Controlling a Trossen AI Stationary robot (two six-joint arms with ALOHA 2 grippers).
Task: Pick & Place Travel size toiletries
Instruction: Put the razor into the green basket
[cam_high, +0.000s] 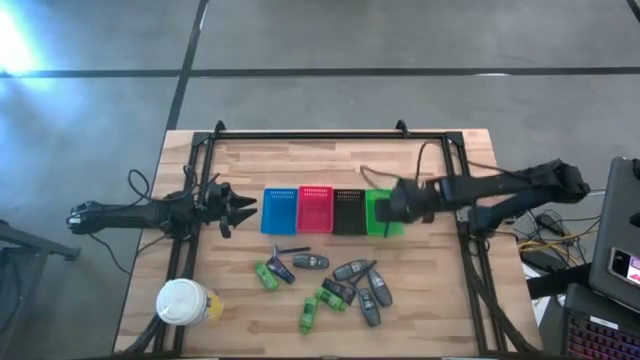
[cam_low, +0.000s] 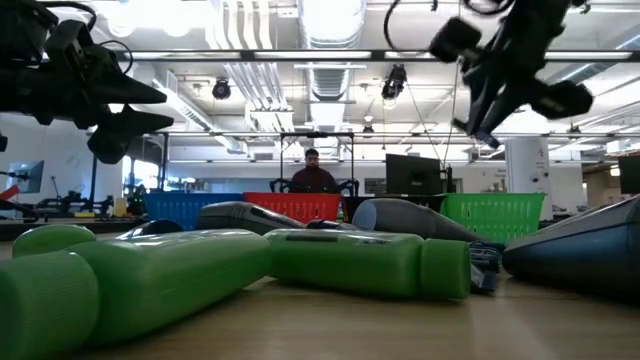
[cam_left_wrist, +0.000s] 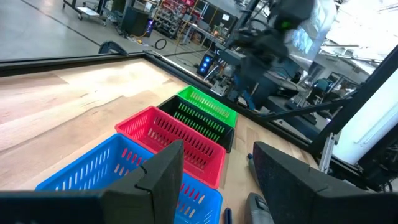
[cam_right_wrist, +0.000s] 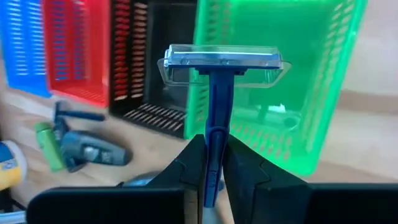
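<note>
My right gripper is shut on a blue razor with a clear cap and hovers over the green basket, at the right end of the basket row. Green tubes, grey oval tubes and a thin dark razor lie flat on the table on the near side of the baskets. In the low view the green tubes fill the foreground. My left gripper waits open, left of the blue basket, touching nothing. My right gripper pinches the blue razor by its handle between the two fingers. The handle runs along the fingers, with the capped head sticking out past their tips. The razor is lifted clear, above the green basket.
Blue, red, black and green slotted baskets stand side by side mid-table. A white-lidded cup stands at the near left corner. A black frame rail borders the far edge. A person sits far behind the table.
</note>
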